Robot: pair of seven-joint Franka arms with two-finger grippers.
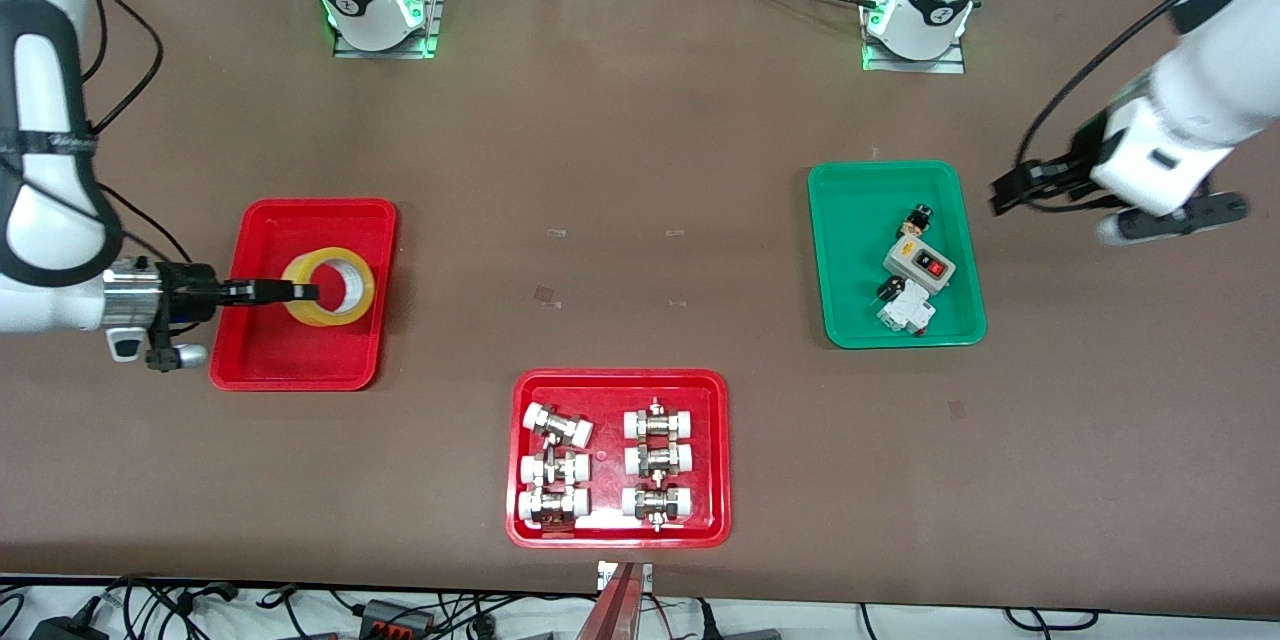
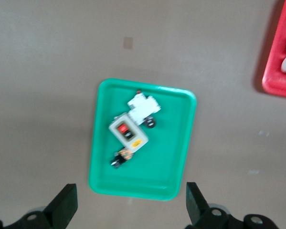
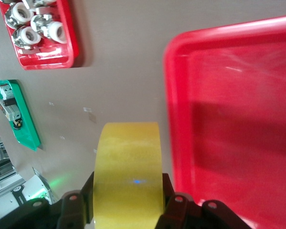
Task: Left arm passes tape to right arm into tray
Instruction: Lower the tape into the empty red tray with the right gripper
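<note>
The yellow tape [image 1: 350, 306] is gripped by my right gripper [image 1: 303, 292], which reaches in slanting downward over the plain red tray [image 1: 270, 360]. The roll stands tilted over the tray's floor; I cannot tell whether it touches it. In the right wrist view the tape [image 3: 128, 157] fills the space between the fingers of the right gripper [image 3: 127, 193], with the tray [image 3: 238, 143] beside it. My left gripper [image 1: 1003, 192] is open and empty, up in the air over the bare table beside the green tray. Its fingers stand wide apart in the left wrist view [image 2: 131, 202].
A green tray [image 1: 850, 220] with a switch box and small electrical parts lies toward the left arm's end, also in the left wrist view [image 2: 166, 162]. A wider red tray [image 1: 620, 385] with several metal fittings lies nearest the front camera.
</note>
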